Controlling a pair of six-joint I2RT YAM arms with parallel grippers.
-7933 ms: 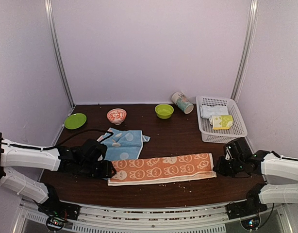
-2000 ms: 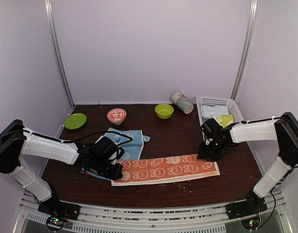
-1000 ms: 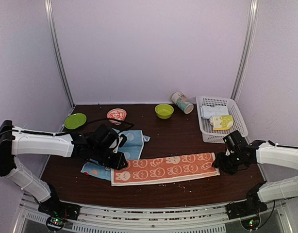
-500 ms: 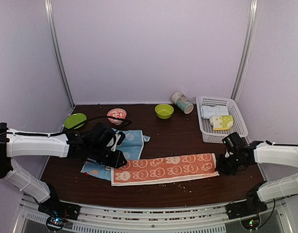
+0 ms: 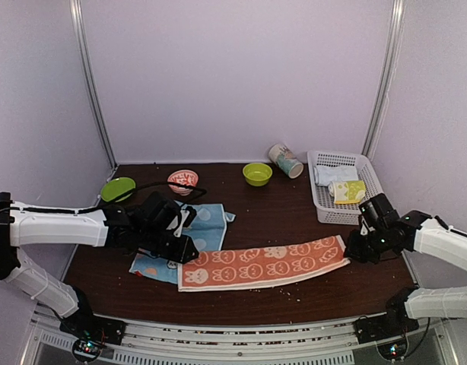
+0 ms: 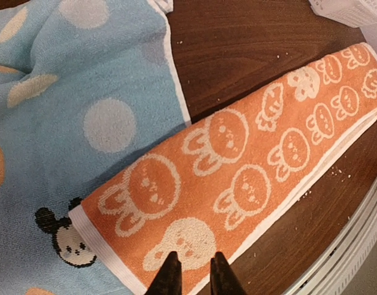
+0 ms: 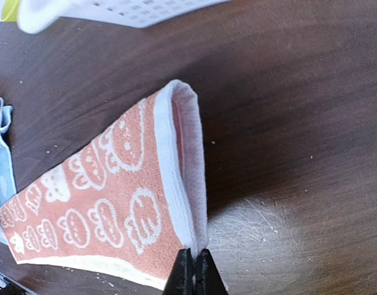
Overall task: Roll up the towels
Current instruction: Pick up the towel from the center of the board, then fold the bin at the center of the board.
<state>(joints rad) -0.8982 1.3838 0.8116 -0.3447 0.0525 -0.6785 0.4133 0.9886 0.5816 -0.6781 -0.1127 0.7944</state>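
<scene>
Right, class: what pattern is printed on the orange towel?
White bunny faces; the orange towel shows best in the left wrist view.

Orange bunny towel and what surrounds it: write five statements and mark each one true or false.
1. The right gripper is shut on one end of the orange towel. True.
2. The orange towel lies clear of the blue towel. False: its left end overlaps the blue towel.
3. The white basket is empty. False: two cloth bundles lie in it.
4. The green bowl stands upright. True.
5. The orange towel is rolled up. False: it lies stretched out in a long strip.
</scene>
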